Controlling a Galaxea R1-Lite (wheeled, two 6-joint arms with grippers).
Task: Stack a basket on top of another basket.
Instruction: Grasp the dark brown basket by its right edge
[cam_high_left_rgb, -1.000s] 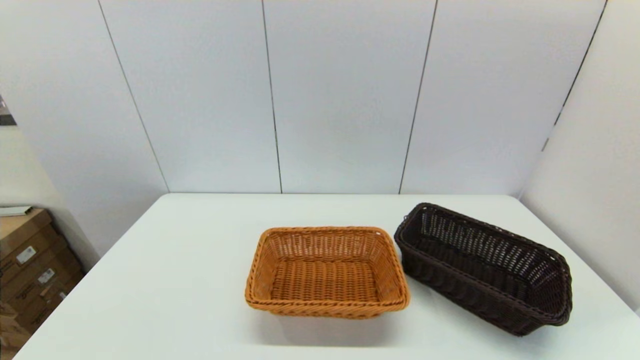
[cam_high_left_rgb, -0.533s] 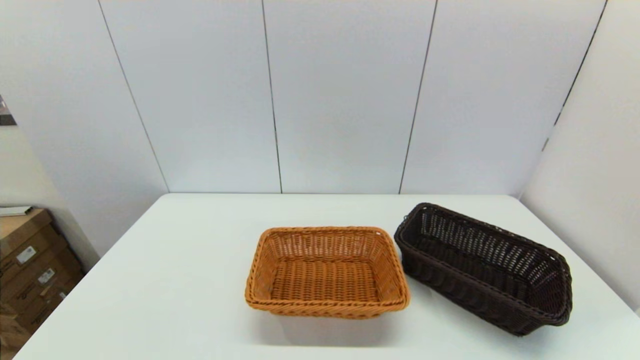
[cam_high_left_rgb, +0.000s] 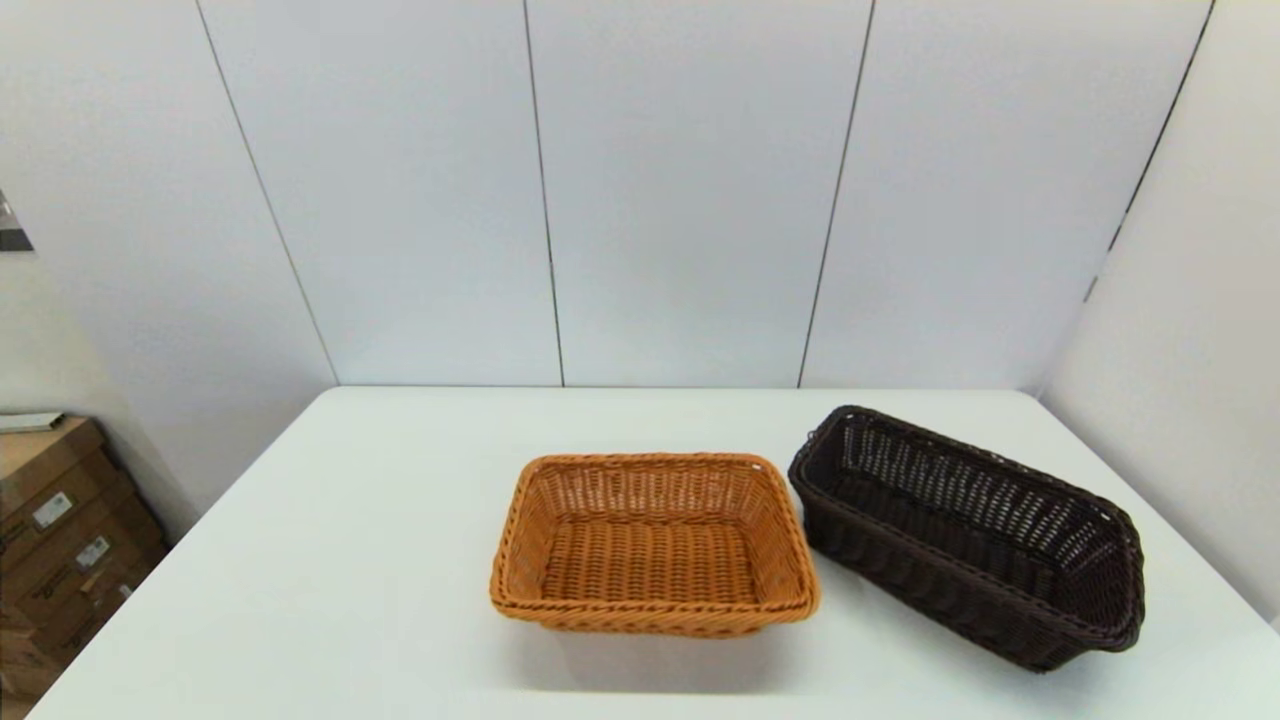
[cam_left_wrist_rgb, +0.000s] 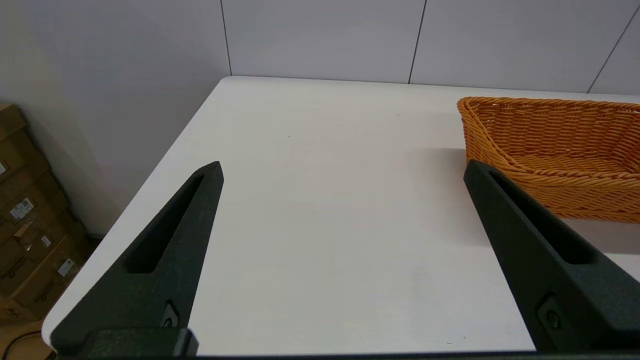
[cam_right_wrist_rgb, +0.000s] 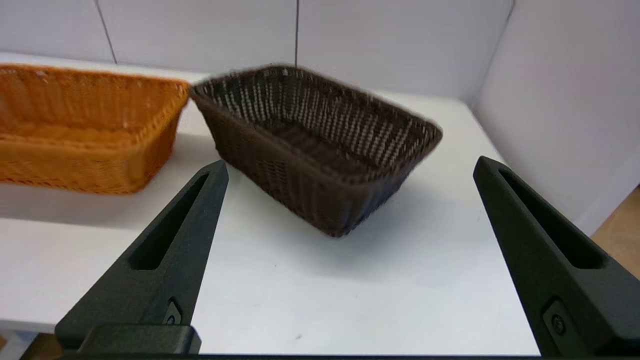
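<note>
My right pincer (cam_right_wrist_rgb: 350, 167) and left pincer (cam_left_wrist_rgb: 342, 167) gape over the white bench (cam_high_left_rgb: 350, 560); woven dark basket (cam_high_left_rgb: 970, 535) and tan basket (cam_high_left_rgb: 650, 545) haven't moved.

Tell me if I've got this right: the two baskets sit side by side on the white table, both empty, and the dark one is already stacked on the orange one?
Not quite. The dark brown basket is not stacked: the head view shows it standing on the white table, beside the orange-tan basket, on the robot's right. Both are indeed empty.
</note>
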